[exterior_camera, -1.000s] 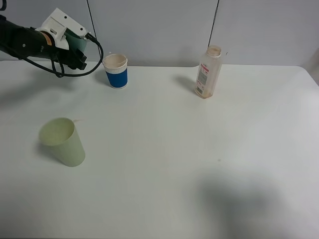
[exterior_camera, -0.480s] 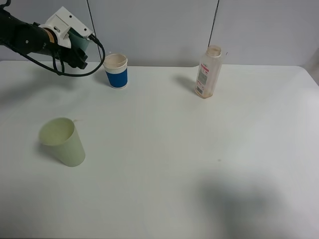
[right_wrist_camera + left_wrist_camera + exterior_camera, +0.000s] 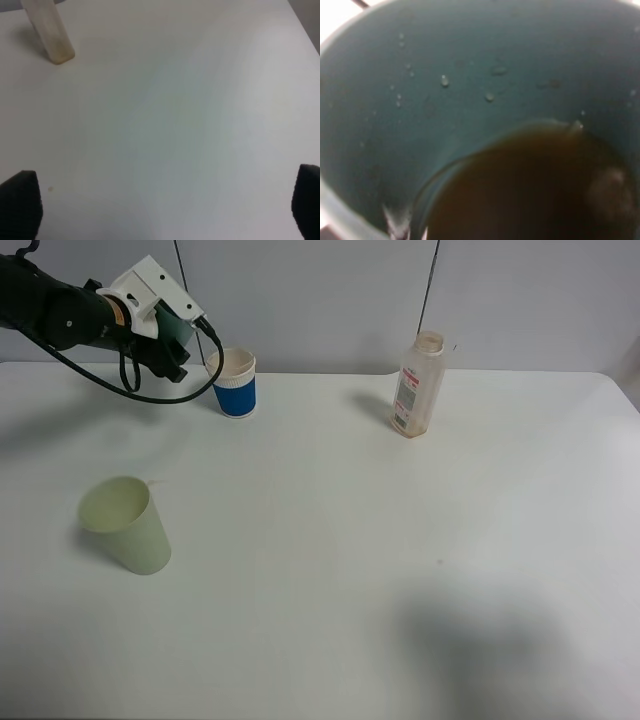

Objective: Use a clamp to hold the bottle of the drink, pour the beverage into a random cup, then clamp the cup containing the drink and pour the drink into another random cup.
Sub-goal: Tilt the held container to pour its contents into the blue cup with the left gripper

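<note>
My left gripper (image 3: 168,348) is shut on the teal-green cup containing the drink (image 3: 181,331), held in the air just left of the blue cup with a white rim (image 3: 233,383) and tipped toward it. The left wrist view looks into the teal cup (image 3: 435,95), where the brown beverage (image 3: 520,190) pools at the low side. The clear bottle (image 3: 418,386) stands upright at the back right, also in the right wrist view (image 3: 50,35). My right gripper (image 3: 165,210) is open over bare table; its fingertips (image 3: 20,202) show at the frame's edges.
A pale yellow-green cup (image 3: 128,524) stands at the front left of the white table (image 3: 350,540). A black cable (image 3: 150,395) loops under the left arm. A wall runs along the table's back edge.
The left gripper has carried the teal cup to the right, closer to the blue cup's rim, and tipped it more. Bottle and other cups have not moved.
</note>
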### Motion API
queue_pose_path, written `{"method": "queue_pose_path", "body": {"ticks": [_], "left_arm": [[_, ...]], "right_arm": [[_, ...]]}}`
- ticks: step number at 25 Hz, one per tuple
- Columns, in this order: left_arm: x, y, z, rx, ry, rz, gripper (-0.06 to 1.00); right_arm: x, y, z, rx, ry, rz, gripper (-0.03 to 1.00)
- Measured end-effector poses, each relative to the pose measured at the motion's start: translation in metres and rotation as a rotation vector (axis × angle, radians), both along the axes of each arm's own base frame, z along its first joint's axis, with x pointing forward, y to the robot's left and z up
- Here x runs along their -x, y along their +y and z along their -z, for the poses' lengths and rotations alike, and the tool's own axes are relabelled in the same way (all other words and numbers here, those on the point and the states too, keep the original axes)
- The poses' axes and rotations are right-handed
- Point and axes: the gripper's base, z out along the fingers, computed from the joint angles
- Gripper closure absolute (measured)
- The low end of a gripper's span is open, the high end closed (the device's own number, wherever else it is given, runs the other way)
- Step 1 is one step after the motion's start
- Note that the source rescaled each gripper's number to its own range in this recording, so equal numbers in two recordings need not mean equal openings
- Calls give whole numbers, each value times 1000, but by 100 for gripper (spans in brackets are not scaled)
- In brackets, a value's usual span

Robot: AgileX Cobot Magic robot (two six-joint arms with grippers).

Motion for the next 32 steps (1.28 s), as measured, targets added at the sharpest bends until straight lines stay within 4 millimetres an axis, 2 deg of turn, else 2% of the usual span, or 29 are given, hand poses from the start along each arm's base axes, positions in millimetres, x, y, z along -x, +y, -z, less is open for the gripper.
{"method": "queue_pose_path", "body": {"ticks": [5,8,23,32], "left_arm": [[-12,-2,-1,-13,-1,-5,94],[-17,-6,5,-42,31,-2,94],[-17,-10,6,-118,20,58,94],[-16,-9,8,-222,24,113,94]], "right_arm": [[0,0,0,0,0,0,-3],[0,0,0,0,0,0,-3],[0,0,0,0,0,0,-3],[0,0,0,0,0,0,-3]]}}
